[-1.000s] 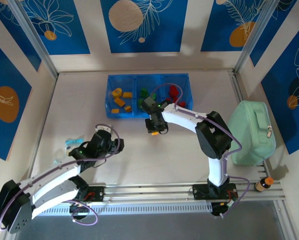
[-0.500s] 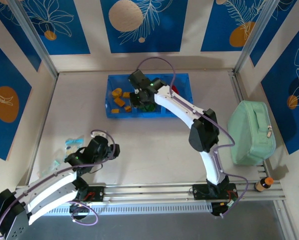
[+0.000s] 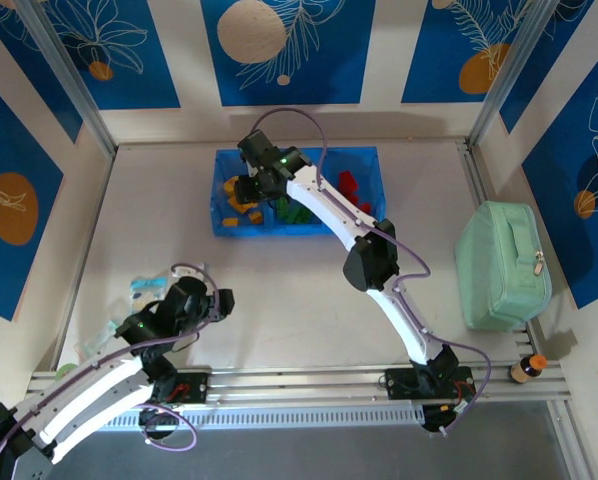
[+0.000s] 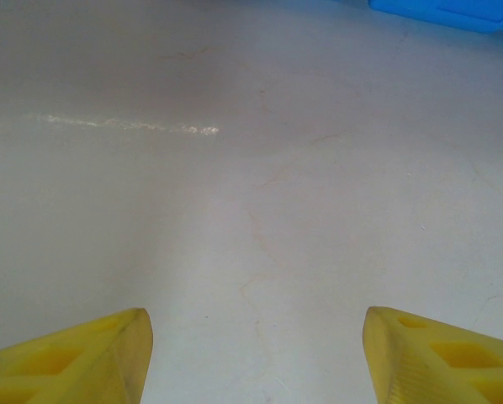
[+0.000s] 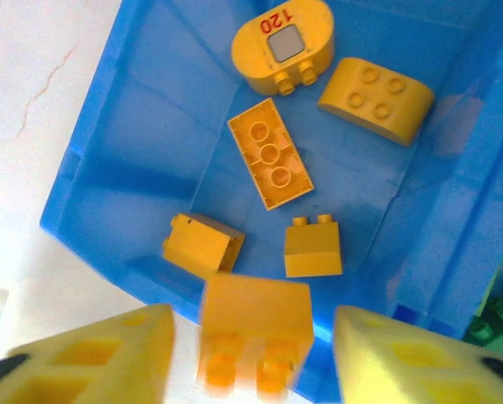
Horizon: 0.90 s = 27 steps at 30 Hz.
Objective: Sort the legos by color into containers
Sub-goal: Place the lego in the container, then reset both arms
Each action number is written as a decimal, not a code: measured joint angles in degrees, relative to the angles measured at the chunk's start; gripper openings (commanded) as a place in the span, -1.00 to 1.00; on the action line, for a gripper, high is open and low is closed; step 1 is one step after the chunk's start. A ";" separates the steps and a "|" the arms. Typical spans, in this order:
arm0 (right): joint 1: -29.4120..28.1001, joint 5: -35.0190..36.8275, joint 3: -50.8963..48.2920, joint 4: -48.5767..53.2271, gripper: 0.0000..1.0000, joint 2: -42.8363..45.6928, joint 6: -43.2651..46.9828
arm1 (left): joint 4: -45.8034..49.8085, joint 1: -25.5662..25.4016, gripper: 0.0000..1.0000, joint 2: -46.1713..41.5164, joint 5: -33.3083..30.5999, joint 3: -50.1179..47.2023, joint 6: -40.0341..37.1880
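The containers are one blue tray (image 3: 221,226) of three compartments at the back of the table. Orange-yellow legos (image 3: 241,205) lie in its left compartment, green legos (image 3: 294,212) in the middle, red legos (image 3: 349,182) on the right. My right gripper (image 3: 247,190) hangs over the left compartment (image 5: 125,168), open. A blurred orange-yellow brick (image 5: 253,324) sits loose between its fingers, with gaps on both sides. Below it lie several orange-yellow bricks (image 5: 270,164). My left gripper (image 3: 219,300) is open and low over bare table (image 4: 256,353), nothing between its fingers.
A pale green zipped pouch (image 3: 504,262) lies at the right edge, with a small orange-capped bottle (image 3: 527,368) near the front rail. Pale blue scraps (image 3: 144,287) lie by the left arm. The tray's corner (image 4: 453,13) shows far ahead of the left gripper.
My right arm swung from mid-table, carrying an orange-yellow brick, to above the left compartment and opened, releasing the brick. The left arm drew back slightly toward the near left.
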State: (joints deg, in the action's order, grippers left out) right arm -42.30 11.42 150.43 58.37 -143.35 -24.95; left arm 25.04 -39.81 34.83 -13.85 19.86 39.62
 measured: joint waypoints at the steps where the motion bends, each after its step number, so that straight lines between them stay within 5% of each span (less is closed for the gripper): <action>1: 0.04 -0.39 0.02 -0.09 0.25 -0.04 -0.07 | 0.17 0.00 0.34 -0.15 -0.04 0.00 0.00; 7: 0.04 -1.18 -1.90 -0.83 0.25 0.96 -0.07 | 1.51 -0.07 0.35 -0.22 -0.48 0.33 -0.15; 13: 0.20 -0.28 -19.82 -4.72 0.27 12.46 0.15 | 2.21 -0.07 0.38 0.52 -2.56 2.49 -1.95; 27: 10.60 4.74 -81.20 -32.39 0.44 67.23 2.54 | 2.86 -0.11 0.65 1.25 -19.30 9.27 -11.30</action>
State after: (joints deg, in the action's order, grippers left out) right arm -31.70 16.16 69.23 25.98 -76.12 -22.41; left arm 27.90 -39.92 36.07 -33.15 29.12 28.32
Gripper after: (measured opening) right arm 0.710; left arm 0.814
